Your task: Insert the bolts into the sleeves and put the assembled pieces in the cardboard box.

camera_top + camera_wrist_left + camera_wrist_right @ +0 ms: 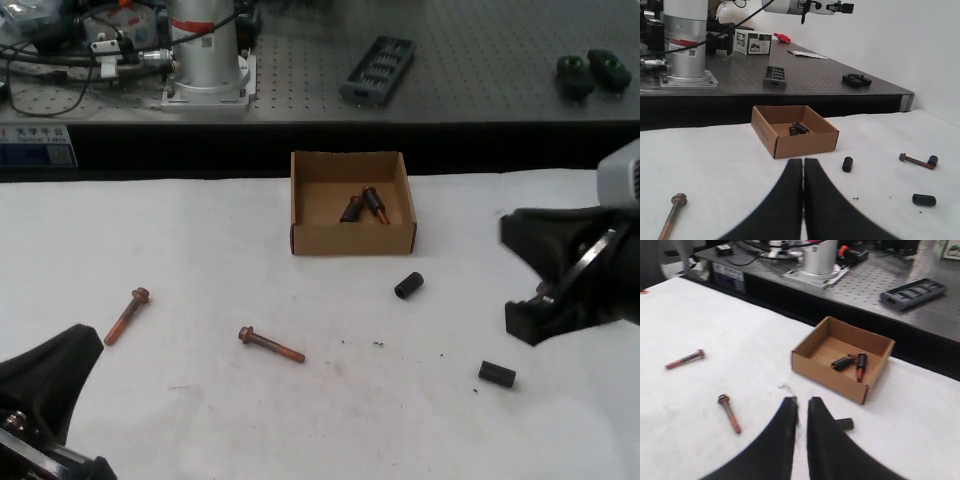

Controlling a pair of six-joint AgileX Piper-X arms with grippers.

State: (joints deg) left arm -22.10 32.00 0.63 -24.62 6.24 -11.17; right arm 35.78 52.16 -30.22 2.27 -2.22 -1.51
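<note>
- I see the open brown cardboard box sitting on the white tabletop.
- Inside the box are two assembled pieces, each a black sleeve on a coppery bolt. One assembled piece lies beside the other.
- There are three loose copper-coloured hex-head bolts, one out to the right. Of the other two, the nearer bolt is off the box's front-left, and the farther bolt is well left of the box.
- There are three loose short black cylindrical sleeves, one out to the right by a bolt. Of the other two, the nearer sleeve is just off the box's front-right corner. The farther sleeve is further out the same way.
- The left pincer is clenched, fingers pressed together and empty. It is aimed at the box and well short of it.
- The right pincer has its fingers cracked a thin gap apart with nothing between them. It is off the box's front-right.
</note>
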